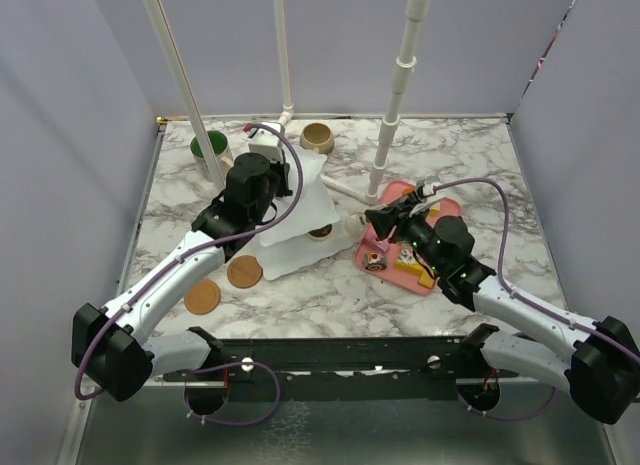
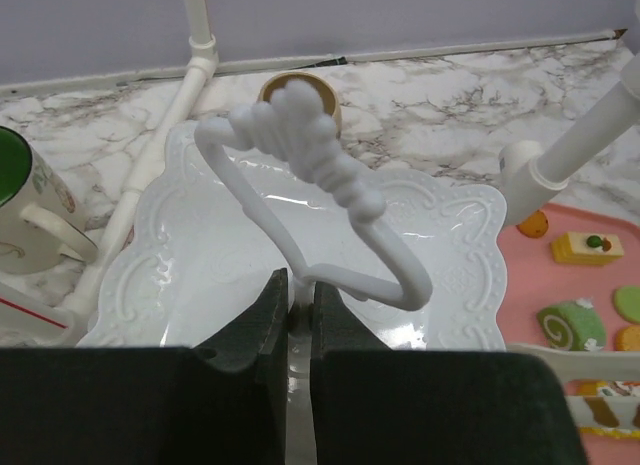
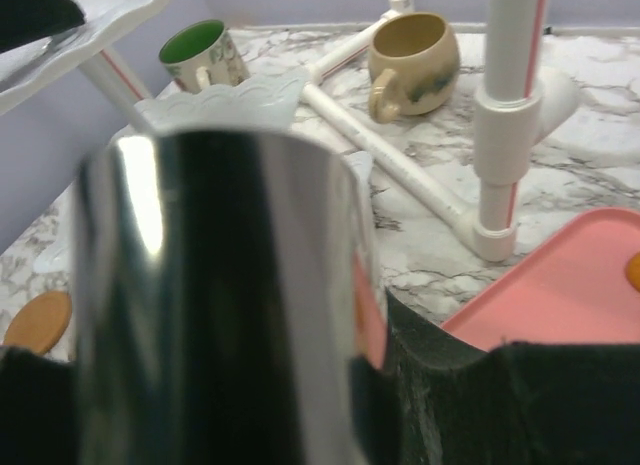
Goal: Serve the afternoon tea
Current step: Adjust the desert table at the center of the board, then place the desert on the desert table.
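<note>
Midway across the surface [image 1: 330, 295], the left hand [image 2: 297, 297] pinches the thin post [image 2: 301, 415] of the white tiered stand [image 2: 200, 255]. Right of it, the right hand [image 1: 385, 223] grips metal tongs [image 3: 220, 305] over the pink tray [image 3: 560, 290].

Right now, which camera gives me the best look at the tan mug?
The right wrist view: the tan mug sits large there, with its handle and side in full sight. The top external view shows the mug small, from above. The left wrist view shows only its rim behind the stand's handle.
</note>
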Controlling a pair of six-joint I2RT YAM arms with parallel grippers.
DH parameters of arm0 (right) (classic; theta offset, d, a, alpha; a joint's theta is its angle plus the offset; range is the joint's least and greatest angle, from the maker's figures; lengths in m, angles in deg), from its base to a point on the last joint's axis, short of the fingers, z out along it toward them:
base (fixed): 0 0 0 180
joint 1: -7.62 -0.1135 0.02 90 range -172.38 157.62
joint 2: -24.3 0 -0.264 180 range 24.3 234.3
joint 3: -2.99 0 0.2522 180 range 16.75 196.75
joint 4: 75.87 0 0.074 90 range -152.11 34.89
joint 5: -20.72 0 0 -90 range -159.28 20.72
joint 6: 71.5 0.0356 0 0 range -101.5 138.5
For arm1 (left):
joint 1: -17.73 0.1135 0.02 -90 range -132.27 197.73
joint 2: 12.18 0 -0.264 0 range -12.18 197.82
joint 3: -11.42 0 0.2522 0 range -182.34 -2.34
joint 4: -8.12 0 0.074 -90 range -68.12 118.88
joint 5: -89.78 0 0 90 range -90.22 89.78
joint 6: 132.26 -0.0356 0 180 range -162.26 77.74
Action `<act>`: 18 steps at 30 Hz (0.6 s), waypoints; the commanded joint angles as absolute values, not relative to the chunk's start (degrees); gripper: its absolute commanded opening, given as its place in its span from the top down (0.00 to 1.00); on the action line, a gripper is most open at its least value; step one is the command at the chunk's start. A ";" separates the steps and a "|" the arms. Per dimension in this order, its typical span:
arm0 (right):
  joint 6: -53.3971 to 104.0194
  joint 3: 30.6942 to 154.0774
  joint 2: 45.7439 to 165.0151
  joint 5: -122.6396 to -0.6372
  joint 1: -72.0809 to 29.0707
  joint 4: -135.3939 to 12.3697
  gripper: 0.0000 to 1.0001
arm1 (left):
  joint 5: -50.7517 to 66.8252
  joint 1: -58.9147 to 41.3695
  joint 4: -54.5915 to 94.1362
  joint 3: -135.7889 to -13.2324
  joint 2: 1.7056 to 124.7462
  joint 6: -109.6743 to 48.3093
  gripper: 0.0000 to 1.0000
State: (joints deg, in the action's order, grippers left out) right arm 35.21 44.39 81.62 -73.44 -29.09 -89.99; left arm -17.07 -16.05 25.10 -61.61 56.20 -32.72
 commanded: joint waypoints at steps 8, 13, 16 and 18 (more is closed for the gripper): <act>34.21 43.84 85.71 -76.03 -38.73 -97.19 0.74 | -14.38 -16.29 23.35 -60.02 52.60 -21.40 0.54; 33.80 43.21 88.34 -76.82 -41.06 -100.88 0.74 | -12.30 -16.29 23.83 -58.72 50.07 -23.98 0.28; 33.96 42.61 90.87 -77.61 -42.64 -103.62 0.74 | -9.99 -16.13 25.04 -58.34 48.32 -27.01 0.20; 34.13 41.74 92.27 -78.93 -43.98 -106.19 0.74 | -7.17 -15.67 25.30 -57.77 47.29 -29.61 0.18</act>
State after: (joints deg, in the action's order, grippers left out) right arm 34.55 43.58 89.97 -75.78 -41.79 -98.75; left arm -13.07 -16.12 24.75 -59.05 49.84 -24.88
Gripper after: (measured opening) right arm 0.445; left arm 0.800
